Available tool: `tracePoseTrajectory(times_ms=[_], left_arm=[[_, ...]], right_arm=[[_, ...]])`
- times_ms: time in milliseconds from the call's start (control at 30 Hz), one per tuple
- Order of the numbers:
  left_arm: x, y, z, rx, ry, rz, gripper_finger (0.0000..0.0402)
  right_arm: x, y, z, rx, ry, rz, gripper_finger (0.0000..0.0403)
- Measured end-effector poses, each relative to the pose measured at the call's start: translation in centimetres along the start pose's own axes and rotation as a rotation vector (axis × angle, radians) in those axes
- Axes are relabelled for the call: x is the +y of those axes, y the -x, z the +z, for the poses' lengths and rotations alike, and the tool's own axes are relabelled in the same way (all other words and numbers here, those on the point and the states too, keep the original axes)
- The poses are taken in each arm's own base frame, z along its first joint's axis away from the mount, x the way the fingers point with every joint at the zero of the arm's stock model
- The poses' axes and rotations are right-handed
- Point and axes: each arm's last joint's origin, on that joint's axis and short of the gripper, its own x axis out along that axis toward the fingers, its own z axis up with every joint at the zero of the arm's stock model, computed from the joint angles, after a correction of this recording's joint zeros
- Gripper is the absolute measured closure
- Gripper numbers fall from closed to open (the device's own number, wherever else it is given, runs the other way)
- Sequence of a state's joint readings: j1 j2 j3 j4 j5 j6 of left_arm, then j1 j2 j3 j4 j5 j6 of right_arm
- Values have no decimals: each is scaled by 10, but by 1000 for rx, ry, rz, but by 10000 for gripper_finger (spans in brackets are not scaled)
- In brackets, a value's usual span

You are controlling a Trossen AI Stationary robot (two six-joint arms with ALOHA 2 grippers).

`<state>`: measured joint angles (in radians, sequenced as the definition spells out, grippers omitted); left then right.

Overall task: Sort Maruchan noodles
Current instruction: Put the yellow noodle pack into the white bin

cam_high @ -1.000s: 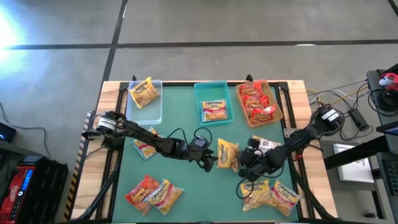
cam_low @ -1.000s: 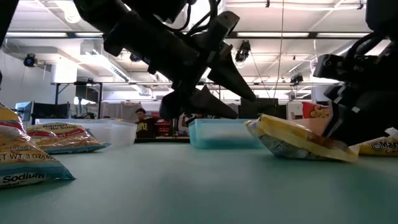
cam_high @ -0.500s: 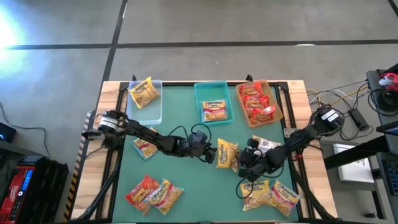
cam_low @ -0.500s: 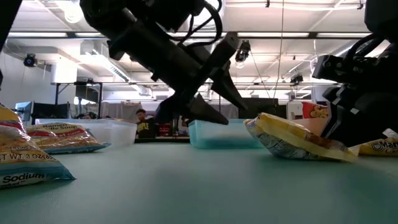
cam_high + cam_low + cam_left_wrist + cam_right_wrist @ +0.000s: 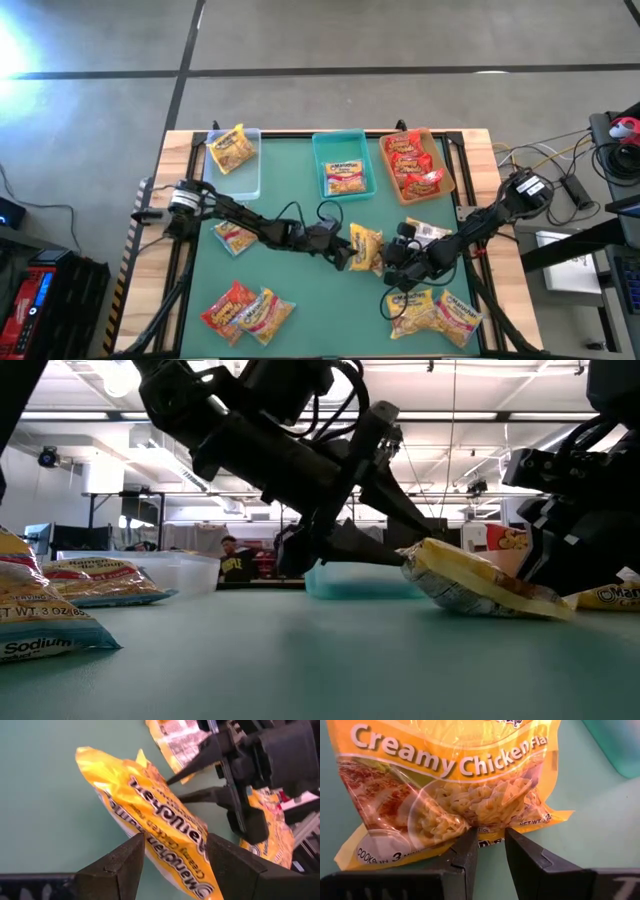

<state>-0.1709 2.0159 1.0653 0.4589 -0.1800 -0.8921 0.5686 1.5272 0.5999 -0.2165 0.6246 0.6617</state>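
A yellow Creamy Chicken Maruchan packet [image 5: 365, 248] lies mid-table between both arms. My right gripper [image 5: 491, 834], coming from the table's right [image 5: 388, 262], is shut on it. My left gripper [image 5: 175, 840], reaching in from the left [image 5: 346, 252], is open, one finger on each side of the packet's raised end [image 5: 420, 555]. In the low view the packet [image 5: 480, 585] sits tilted. My left gripper: I cannot tell whether its open fingers touch the packet. My right gripper pinches the packet's sealed bottom edge [image 5: 490, 826] between its two fingers, slanting down from the table's right side. The packet is tilted: the held end is low by the table [image 5: 530, 605], and the other end is raised.
At the far edge stand a clear bin [image 5: 250, 178], a teal bin [image 5: 322, 150] and a tan bin [image 5: 446, 175], each with packets in it. Loose packets lie near left [image 5: 245, 310], near right [image 5: 435, 312], under the left arm [image 5: 232, 238] and behind the right gripper [image 5: 430, 232].
My left gripper has moved toward the table's right and sunk, coming up to the yellow packet; its open fingers now stand around the packet's raised end. The packet and my right gripper have kept still.
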Motion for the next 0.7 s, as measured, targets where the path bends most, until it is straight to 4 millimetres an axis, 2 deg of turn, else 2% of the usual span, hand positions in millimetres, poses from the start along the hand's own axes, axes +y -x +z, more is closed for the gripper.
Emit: tracePoseTrajectory(times_ms=[400, 700], left_arm=[[7, -2, 7, 39, 56, -10, 205], [17, -3, 18, -17, 159, 39, 205]], right_arm=[[0, 0, 0, 1, 1, 0, 310], [0, 0, 0, -1, 3, -4, 310]])
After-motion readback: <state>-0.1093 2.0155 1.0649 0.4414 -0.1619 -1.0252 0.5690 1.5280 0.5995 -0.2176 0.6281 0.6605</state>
